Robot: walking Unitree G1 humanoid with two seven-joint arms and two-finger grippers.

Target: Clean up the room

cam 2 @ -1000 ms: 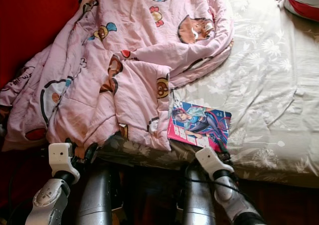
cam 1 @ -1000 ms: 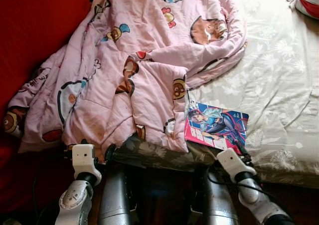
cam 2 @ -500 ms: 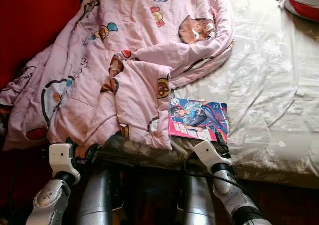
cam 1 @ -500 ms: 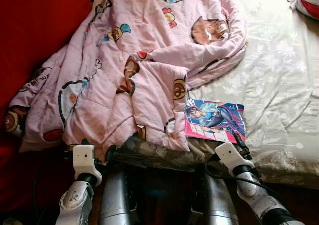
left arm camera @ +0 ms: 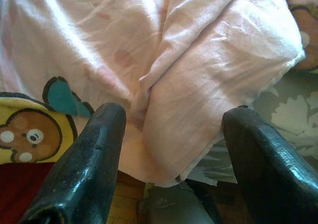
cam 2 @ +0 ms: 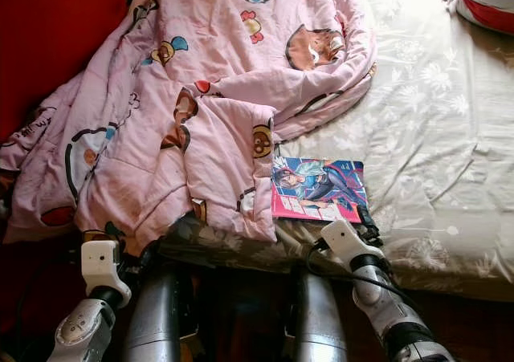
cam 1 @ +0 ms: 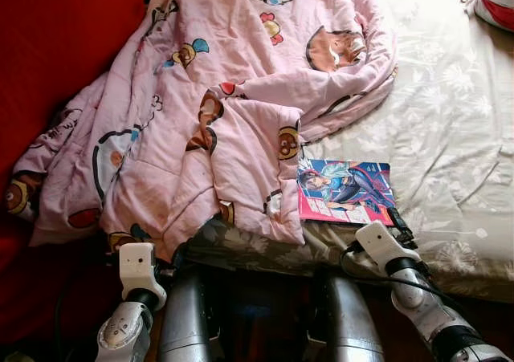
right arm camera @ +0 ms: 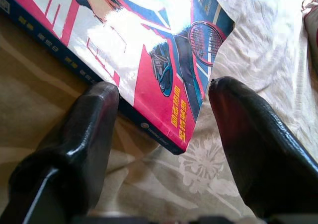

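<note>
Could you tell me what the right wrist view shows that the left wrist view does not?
The right wrist view shows the comic book, its near corner between the open fingers of the right tool, lying on the floral sheet. The left wrist view shows a fold of the pink cartoon quilt ahead of the open left tool, with a bear print. Both share two spread black fingers and a bit of floral bedding.

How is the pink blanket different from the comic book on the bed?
The blanket is big, soft and crumpled in folds; the comic book is small, stiff and lies flat. The blanket hangs over the bed's edge; the book sits wholly on it. Both carry cartoon pictures and touch each other.
</note>
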